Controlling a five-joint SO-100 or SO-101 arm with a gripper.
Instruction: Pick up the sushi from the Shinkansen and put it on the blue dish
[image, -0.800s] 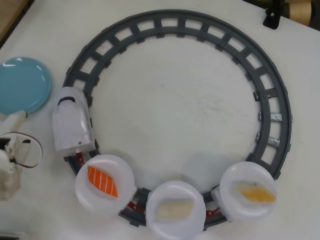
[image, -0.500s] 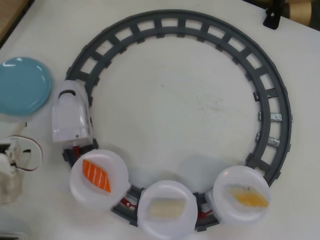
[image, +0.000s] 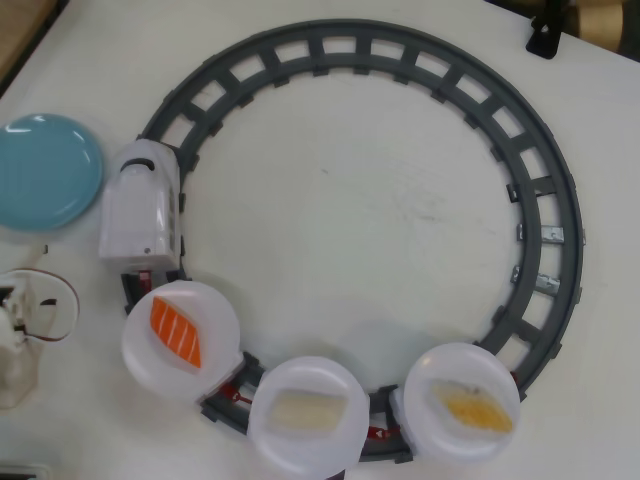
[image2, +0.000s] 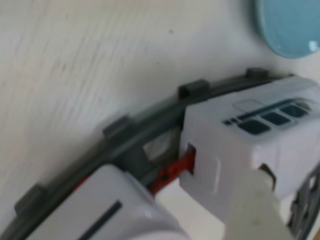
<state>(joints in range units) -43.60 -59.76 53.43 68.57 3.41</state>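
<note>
The sushi (image: 478, 408) with a yellow-orange topping lies on the last white plate (image: 440, 440) at the bottom right of the overhead view. The white Shinkansen (image: 140, 205) stands on the track at the left, nose towards the top. Its rear also shows in the wrist view (image2: 250, 135). The blue dish (image: 45, 170) lies left of the train and shows in the wrist view (image2: 292, 25) at the top right. Of my gripper only one white finger (image2: 252, 207) shows, in front of the train's rear. Its other finger is out of view, and nothing shows in its hold.
A grey ring of track (image: 545, 190) fills the table. Two other plates carry a striped orange salmon piece (image: 176, 332) and a pale piece (image: 308, 412). White arm parts with wires (image: 25, 335) sit at the left edge. A red coupling (image2: 172, 172) joins train and car.
</note>
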